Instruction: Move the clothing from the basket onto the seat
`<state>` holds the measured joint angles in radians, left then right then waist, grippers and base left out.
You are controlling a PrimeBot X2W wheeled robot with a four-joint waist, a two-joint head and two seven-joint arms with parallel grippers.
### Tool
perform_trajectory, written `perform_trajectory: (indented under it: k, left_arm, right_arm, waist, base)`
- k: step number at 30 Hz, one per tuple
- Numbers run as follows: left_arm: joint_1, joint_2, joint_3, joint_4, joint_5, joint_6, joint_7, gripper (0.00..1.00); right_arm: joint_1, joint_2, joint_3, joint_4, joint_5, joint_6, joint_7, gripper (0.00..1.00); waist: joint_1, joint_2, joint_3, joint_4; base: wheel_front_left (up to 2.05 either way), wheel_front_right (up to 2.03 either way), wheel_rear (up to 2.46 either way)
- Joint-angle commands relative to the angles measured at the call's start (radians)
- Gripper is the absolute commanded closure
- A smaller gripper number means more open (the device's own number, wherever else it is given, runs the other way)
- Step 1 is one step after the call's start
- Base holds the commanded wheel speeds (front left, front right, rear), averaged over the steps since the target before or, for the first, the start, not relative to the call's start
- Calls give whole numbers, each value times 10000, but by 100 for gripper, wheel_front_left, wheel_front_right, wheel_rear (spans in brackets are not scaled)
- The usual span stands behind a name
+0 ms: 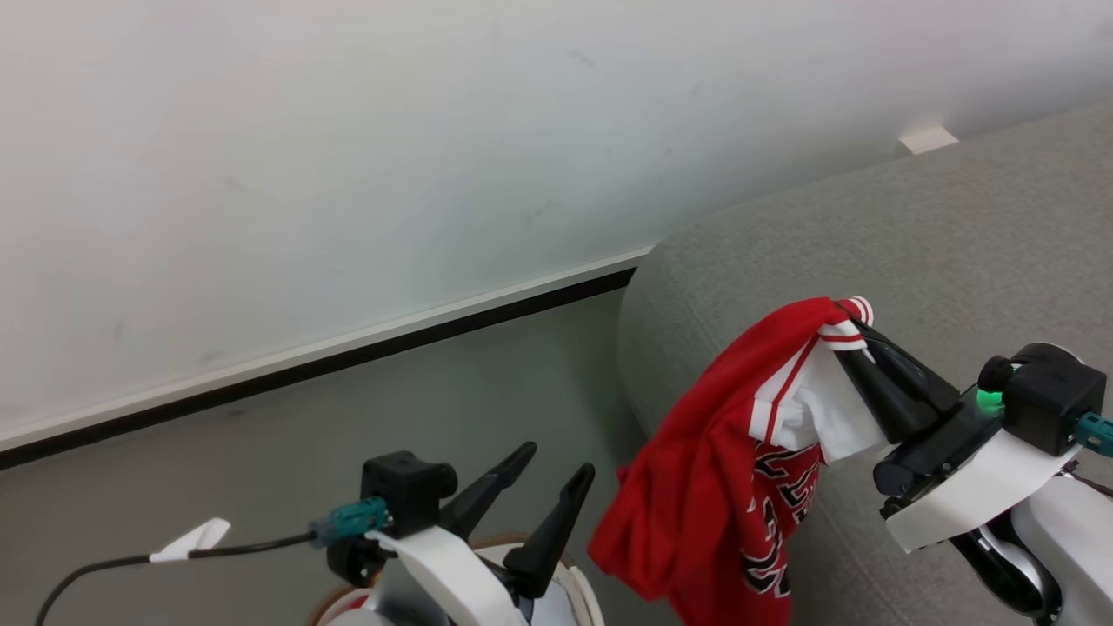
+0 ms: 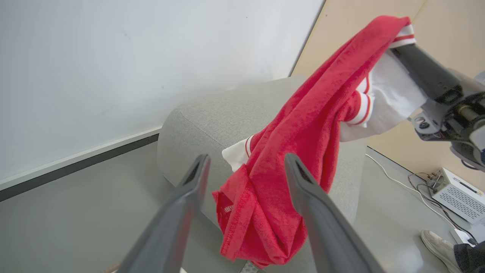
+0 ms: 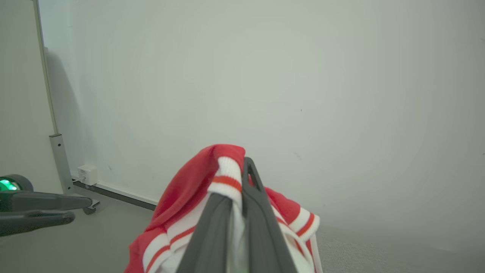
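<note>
My right gripper (image 1: 856,335) is shut on the clothing (image 1: 704,452), a bright red garment with white striped trim and black-and-white lettering. It holds the clothing up by one edge, and the rest hangs down in front of the rounded corner of the grey seat (image 1: 913,226). The right wrist view shows the fingers (image 3: 257,212) pinching the striped white trim of the clothing (image 3: 185,189). My left gripper (image 1: 559,461) stands open and empty just left of the hanging cloth, above the basket (image 1: 588,602), of which a bit of rim shows. In the left wrist view the clothing (image 2: 310,113) hangs beyond my open left gripper (image 2: 247,156).
A white wall with a dark skirting strip (image 1: 348,356) runs behind the grey floor. In the left wrist view a white box (image 2: 458,193) with cables lies on the floor right of the seat (image 2: 212,121), and a person's shoe (image 2: 435,242) is near it.
</note>
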<state>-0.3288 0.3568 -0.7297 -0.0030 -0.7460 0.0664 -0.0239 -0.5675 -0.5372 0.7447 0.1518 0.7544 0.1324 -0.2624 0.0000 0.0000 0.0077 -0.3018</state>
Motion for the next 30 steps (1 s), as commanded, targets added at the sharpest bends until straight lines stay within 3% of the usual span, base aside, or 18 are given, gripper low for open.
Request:
perform_trajectory:
  k: [1,17,23,30]
  left_arm:
    - [-74,-33,-50,20,154,-35,-31,0]
    - [-448,-153,-445,-110,430,-146,65,0]
    - [-1317,67,-565,-484,920,-321,448,0]
    - [-2874,468,-547,-999,1490,-805,1019,0]
  right_arm:
    - [162,-126,-93,-76,-57,-32,-37,100]
    - [613,-442,-1443,-468,-292,-32,-35,100]
    - [491,241,-3562,-451,-1206,-30,-22,100]
    - [-1021,1326,-6581,19,-3033,-30,-22,100]
  waist:
    - [0,0,28,-234]
    - [0,0,549,-1426]
    - [0,0,1888,-1167]
    - [0,0,4109,-508]
  base:
    - [0,0,0]
    - [0,0,0]
    - [0,0,0]
    - [0,0,0]
